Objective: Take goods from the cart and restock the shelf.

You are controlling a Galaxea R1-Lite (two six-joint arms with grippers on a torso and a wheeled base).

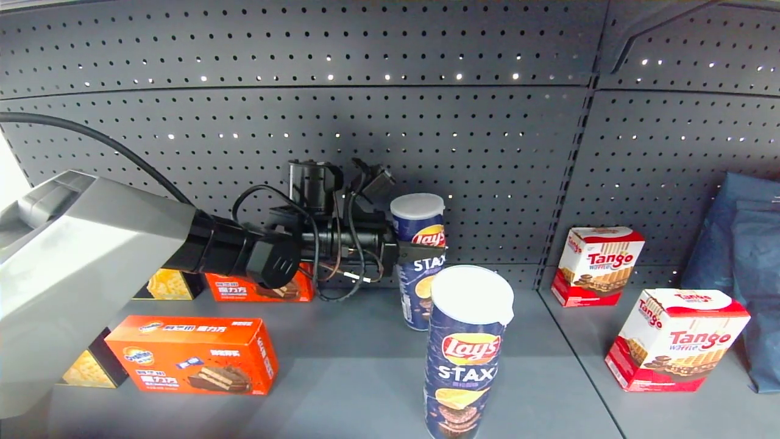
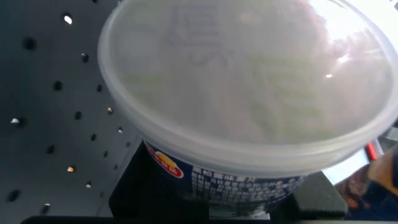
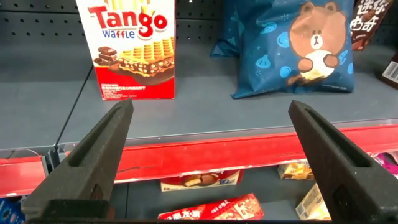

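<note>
Blue white-lidded cardboard crisp tube (image 1: 420,227) stands upright, left gripper (image 1: 423,251) clamped across its middle from the side; right gripper (image 3: 211,155) gapes empty.

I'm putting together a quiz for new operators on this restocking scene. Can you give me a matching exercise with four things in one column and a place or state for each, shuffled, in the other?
Things
1. rear chip can
2. front chip can
3. front orange box
4. right gripper

Places or states
A. lying flat on the left side of the shelf
B. open and holding nothing
C. standing free, nearest the shelf's front
D. upright by the pegboard, held by the left gripper

Pairs: 1-D, 2-C, 3-A, 4-B
</note>
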